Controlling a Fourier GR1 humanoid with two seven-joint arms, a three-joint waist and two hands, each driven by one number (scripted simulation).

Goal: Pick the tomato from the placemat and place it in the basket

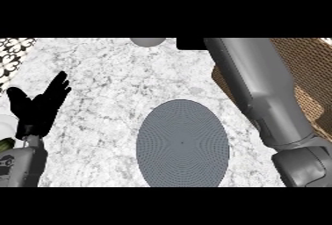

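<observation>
From my seat, the nearest thing was the grey oval placemat (182, 143) on the marble counter (117, 70), lying bare between the two forearms. I could not find the tomato anywhere on it or elsewhere. To the left of the mat, the left hand (37, 107) rested open with its fingers straight and pointing up and away, touching nothing. Just beside its wrist, at the frame's left edge, a white rounded shape and something green were cut off, and I could not tell what they were. The right forearm (266, 96) ran from the lower right up past the mat toward the woven basket (304, 74), crossing over the basket's near side. A black patch at the arm's far end may have been the right hand (191, 43), but it was cropped, so I couldn't tell its state. Farthest off, a pale grey round object (148, 41) was cut by the top edge.
</observation>
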